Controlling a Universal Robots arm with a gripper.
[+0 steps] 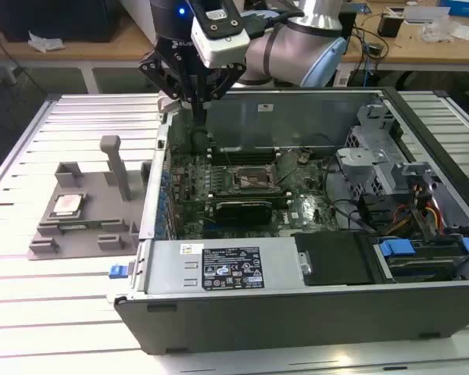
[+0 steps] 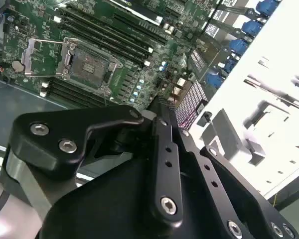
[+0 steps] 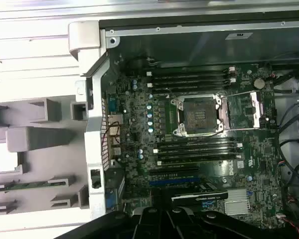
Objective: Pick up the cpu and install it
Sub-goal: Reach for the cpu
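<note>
The cpu (image 1: 66, 205) is a small silver square lying flat in a recess of the grey fixture tray (image 1: 102, 234), at the exterior view's left of the open computer case. In the first wrist view the cpu (image 3: 2, 160) sits at the picture's edge. The motherboard's socket (image 1: 246, 180) stands open, its frame lifted (image 3: 197, 116) (image 2: 87, 64). My gripper (image 1: 197, 116) hangs above the inside of the case, fingers drawn together and holding nothing. It is well above and apart from the cpu. Its black links show in both wrist views (image 2: 157, 104) (image 3: 162, 214).
The case (image 1: 297, 305) lies open on a white slatted table (image 1: 31, 297). Inside are memory slots (image 3: 189, 79), a black card (image 1: 238, 209), cables and a drive cage (image 1: 375, 168). A grey post (image 1: 116, 168) rises from the tray beside the cpu.
</note>
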